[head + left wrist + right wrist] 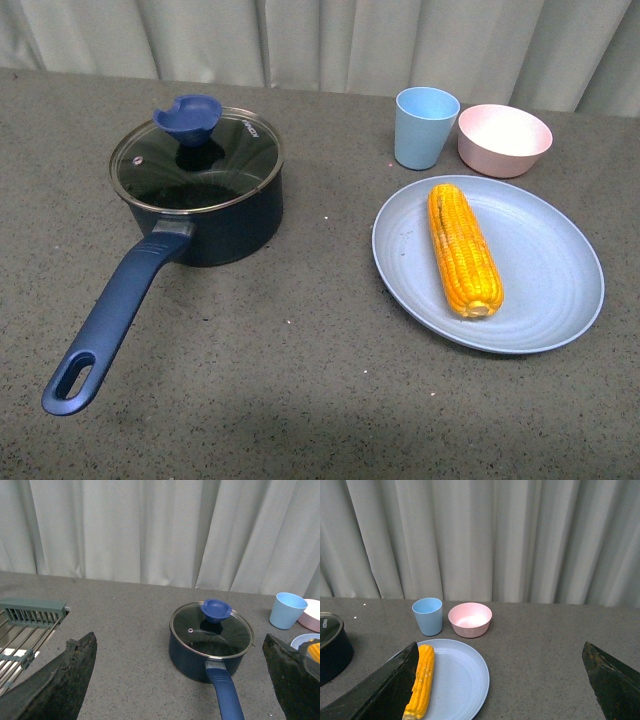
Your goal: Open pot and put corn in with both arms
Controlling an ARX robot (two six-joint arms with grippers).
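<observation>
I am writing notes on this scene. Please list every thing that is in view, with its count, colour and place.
pot: 1, dark blue, left on the table, handle toward the robot
lid: 1, glass with blue knob, closed on the pot
corn: 1, yellow-orange, lying on the plate
plate: 1, light blue, right on the table
cup: 1, light blue, upright behind the plate
bowl: 1, pink, right of the cup
rack: 1, grey-green, seen only in the left wrist view
table: 1, dark grey, under the pot and plate
curtain: 1, whitish, behind the table
left gripper: 1, black, open, empty, facing the pot
right gripper: 1, black, open, empty, facing the plate
</observation>
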